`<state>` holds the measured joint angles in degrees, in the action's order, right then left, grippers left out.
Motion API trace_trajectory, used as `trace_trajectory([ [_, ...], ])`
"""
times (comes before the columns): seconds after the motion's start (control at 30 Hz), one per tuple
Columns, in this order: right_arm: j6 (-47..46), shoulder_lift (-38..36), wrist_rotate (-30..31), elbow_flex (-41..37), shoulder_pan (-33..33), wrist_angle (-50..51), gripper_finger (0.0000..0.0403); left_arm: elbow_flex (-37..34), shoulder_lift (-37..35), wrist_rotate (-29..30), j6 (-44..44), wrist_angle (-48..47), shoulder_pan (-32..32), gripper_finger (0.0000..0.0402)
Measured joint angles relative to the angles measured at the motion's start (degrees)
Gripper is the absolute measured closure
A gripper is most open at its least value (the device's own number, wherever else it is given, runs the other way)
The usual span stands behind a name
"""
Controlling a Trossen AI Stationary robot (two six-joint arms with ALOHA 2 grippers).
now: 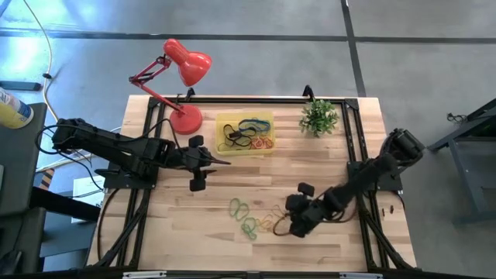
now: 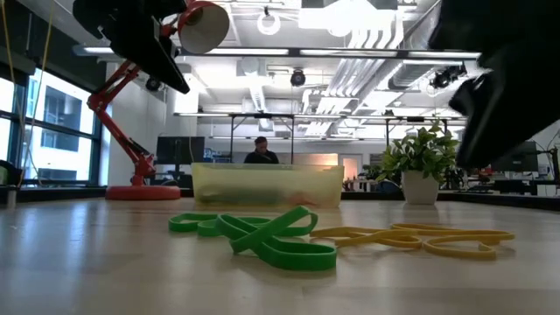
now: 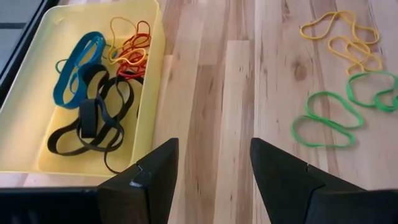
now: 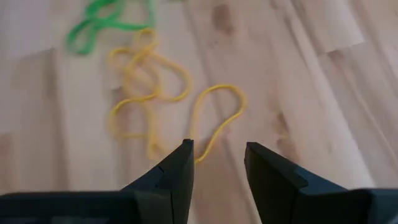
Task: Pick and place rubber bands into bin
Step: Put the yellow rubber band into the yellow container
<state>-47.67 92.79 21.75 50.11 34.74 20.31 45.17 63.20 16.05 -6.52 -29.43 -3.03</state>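
The right gripper point(image 4: 217, 165) hangs open and empty just over the yellow rubber bands point(image 4: 155, 99), well away from the bin point(image 1: 245, 133). The left gripper point(image 3: 214, 168), open too, waits beside the bin.

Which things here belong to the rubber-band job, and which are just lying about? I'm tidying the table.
Job:
green rubber bands
yellow rubber bands
yellow bin, bands already inside
right gripper, open over a yellow band
left gripper, open beside the bin

Lying about:
red desk lamp
potted plant
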Motion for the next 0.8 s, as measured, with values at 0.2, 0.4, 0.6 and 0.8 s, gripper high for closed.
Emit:
trace_trajectory([
  [0.2,1.56,1.01,-3.33,-0.02,-3.88,-2.97,0.0269,0.0,0.0,1.33,1.1,0.35,0.0,0.0213],
  [0.4,4.23,1.01,-10.99,-0.02,-5.31,-4.49,0.0269,0.0,0.0,1.55,5.12,0.37,0.0,0.0213],
  [0.6,3.28,1.01,-14.09,-0.02,-5.11,-4.26,0.0256,0.0,0.0,1.55,7.71,-0.5,0.0,0.0213],
  [0.8,1.54,1.01,-15.21,-0.02,-5.45,-3.93,0.0198,0.0,0.0,1.77,9.78,-0.69,0.0,0.0213],
])
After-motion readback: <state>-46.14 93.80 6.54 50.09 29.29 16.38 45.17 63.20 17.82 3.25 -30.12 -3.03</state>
